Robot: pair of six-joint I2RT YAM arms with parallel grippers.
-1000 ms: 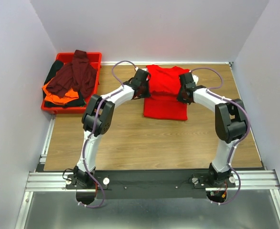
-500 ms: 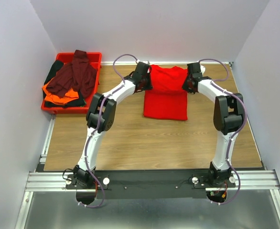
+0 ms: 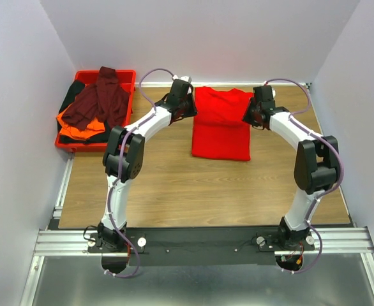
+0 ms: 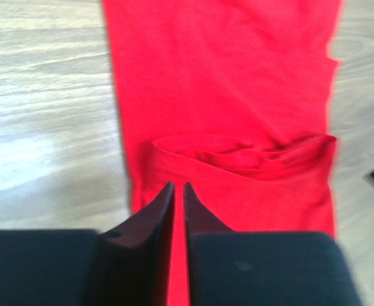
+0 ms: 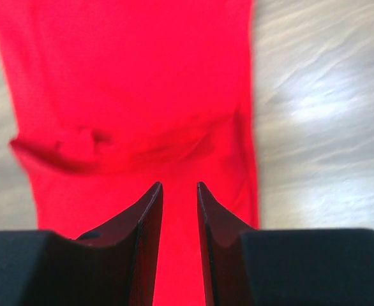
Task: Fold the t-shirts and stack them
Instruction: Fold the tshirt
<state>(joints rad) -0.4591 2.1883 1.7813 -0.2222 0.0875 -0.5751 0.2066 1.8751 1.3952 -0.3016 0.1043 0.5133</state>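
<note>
Bright red t-shirt [image 3: 221, 127] lies flat, centre-far on table [image 3: 174, 182]. Long axis runs near–far, with a folded-over band at the far end. Left gripper [image 4: 179, 186] at far-left corner, right gripper [image 5: 179, 185] at far-right. Both jaws slightly apart, clamping nothing.

black t-shirt [image 3: 71, 95] mostly buried, orange t-shirt [image 3: 78, 122] seemingly half covered

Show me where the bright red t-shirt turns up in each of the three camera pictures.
Top external: the bright red t-shirt lies flat in the centre, towards the far edge.
Left wrist: it fills the middle and right, top to bottom.
Right wrist: it fills the left and middle.
Shared landmark: the wooden table, bare beside the shirt in every view.
</note>
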